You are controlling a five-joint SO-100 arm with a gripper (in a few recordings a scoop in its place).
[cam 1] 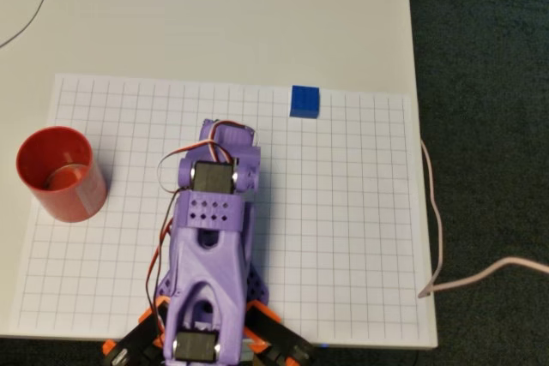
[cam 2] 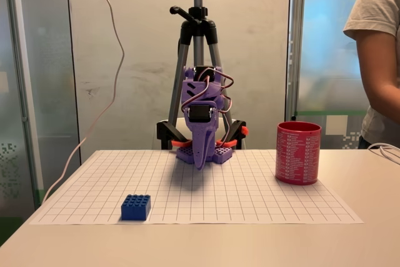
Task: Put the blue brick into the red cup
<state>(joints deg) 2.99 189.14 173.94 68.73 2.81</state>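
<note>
Sitting at two o'clock from the claw (cam 2: pixel 200 162), whose fingers look pressed together, the blue brick (cam 1: pixel 304 101) seems light, rigid, best pinched across flat sides.

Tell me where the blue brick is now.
In the overhead view the blue brick lies near the grid sheet's top edge, right of centre, far from the red cup.
</note>
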